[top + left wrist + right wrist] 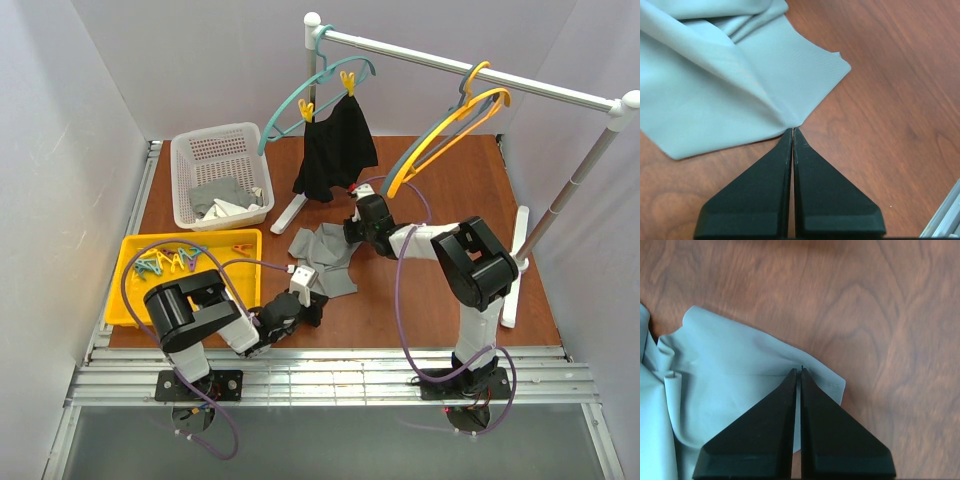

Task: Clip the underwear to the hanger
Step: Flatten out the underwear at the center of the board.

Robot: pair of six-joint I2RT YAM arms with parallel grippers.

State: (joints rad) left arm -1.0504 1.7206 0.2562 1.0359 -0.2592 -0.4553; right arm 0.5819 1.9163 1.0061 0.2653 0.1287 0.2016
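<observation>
L gripper (792, 131) + R gripper (799, 371) each clenched on an edge of grey underwear (325, 258), low on table (385, 310). Yellow-orange hanger (450, 135) hangs on rail (560, 89) (bare). 0 clipped; lift, carry, clip remain.

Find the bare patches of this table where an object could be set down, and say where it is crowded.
Bare wood lies between the underwear and the right arm, toward the near edge of the table, and behind that arm, under the orange hanger. The left is crowded: white basket, yellow tray, left arm.
</observation>
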